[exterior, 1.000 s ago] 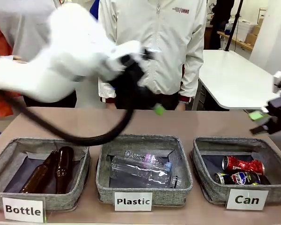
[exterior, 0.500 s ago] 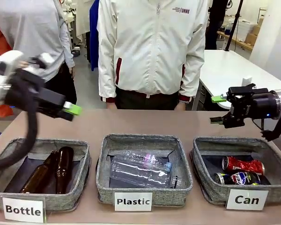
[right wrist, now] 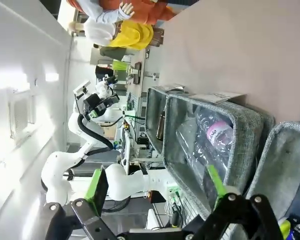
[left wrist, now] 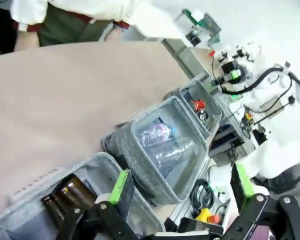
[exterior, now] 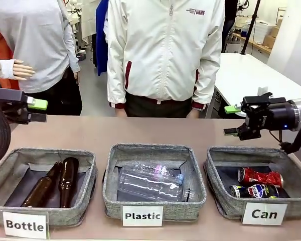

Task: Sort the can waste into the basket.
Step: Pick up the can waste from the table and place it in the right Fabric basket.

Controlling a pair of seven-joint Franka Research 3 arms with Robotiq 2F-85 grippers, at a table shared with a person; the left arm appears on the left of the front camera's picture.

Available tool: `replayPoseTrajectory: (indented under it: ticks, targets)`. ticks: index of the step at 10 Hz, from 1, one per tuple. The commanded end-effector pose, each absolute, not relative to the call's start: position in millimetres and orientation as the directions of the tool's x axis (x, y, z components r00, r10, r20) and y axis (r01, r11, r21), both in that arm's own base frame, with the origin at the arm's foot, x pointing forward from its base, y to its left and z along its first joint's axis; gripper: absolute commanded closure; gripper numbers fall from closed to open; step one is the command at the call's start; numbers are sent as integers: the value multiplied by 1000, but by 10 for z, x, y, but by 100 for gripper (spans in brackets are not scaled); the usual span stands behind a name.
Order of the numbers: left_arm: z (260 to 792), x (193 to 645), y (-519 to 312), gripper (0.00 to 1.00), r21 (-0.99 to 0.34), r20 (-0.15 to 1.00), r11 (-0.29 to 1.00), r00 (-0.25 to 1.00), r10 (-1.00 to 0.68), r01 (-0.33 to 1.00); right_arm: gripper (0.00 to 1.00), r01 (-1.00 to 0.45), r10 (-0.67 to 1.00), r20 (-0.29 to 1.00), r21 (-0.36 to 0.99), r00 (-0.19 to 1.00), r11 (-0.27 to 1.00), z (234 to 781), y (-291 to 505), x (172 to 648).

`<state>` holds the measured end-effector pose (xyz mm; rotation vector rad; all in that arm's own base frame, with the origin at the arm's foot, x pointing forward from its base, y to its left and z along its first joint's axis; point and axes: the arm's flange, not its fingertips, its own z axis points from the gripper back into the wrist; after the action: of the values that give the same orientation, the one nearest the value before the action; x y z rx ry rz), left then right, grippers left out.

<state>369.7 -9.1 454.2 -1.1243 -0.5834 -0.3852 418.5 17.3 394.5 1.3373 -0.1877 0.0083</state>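
Both arms have pulled back to their own sides, the left gripper [exterior: 36, 111] and right gripper [exterior: 234, 120] spread wide and empty, while the red can [exterior: 261, 176] and dark can [exterior: 252, 191] lie in the Can basket [exterior: 218, 201], so the sorting looks finished.
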Motion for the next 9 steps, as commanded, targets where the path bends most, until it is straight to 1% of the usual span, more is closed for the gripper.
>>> replayPoseTrajectory:
  ticks: [1,9]
  targets:
    - [4618,3635,-280,0,-717,604,389,794,-68,578,0,-103,-87,125,970,988,221,3907,249,4186]
    - [4618,3635,-280,0,-717,604,389,794,-68,578,0,-103,-87,125,970,988,221,3907,249,4186]
